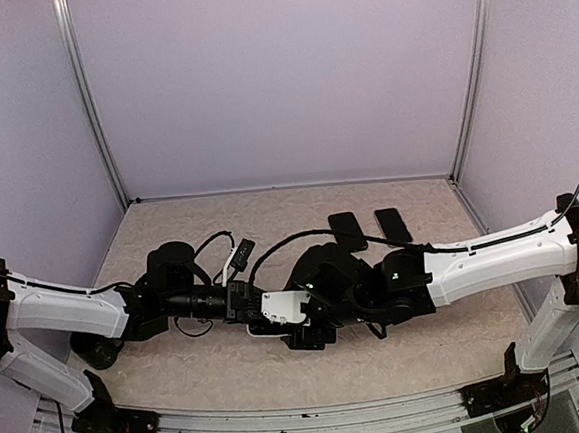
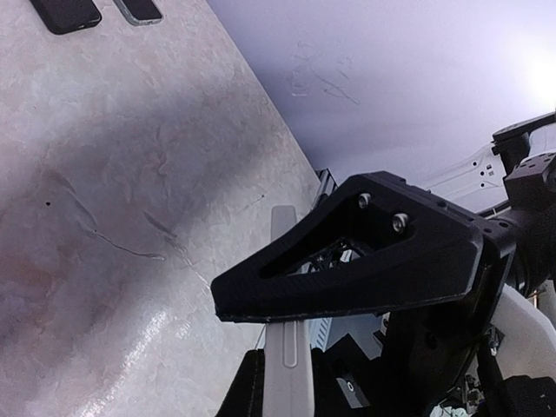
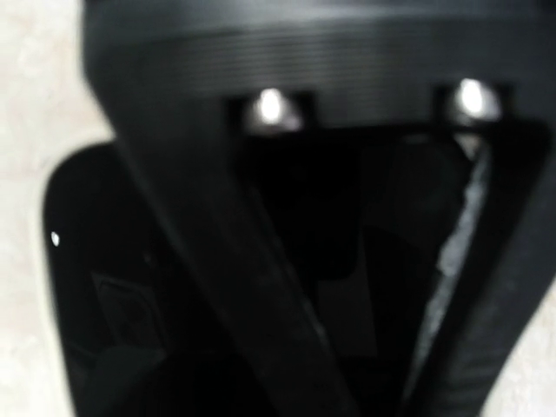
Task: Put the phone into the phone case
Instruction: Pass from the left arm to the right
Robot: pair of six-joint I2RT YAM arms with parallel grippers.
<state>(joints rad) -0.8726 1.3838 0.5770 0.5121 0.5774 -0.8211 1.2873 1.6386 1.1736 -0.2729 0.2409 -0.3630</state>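
Observation:
A white phone case [image 1: 261, 329] is held up above the table's middle, mostly hidden under both grippers. My left gripper [image 1: 280, 311] is shut on its edge; in the left wrist view the case's white rim [image 2: 287, 365] stands clamped between my black fingers [image 2: 347, 278]. My right gripper [image 1: 316, 320] sits right against the left one, over the case. In the right wrist view one of its fingers [image 3: 217, 261] fills the frame, very close above a glossy black phone [image 3: 87, 287]. The other finger is hidden, but the gripper is open.
Two more black phones [image 1: 346, 230] [image 1: 392, 224] lie side by side at the back of the table, and show at the top left of the left wrist view [image 2: 65, 13] [image 2: 139, 9]. Cables loop near the left arm [image 1: 226, 243]. Walls enclose the table.

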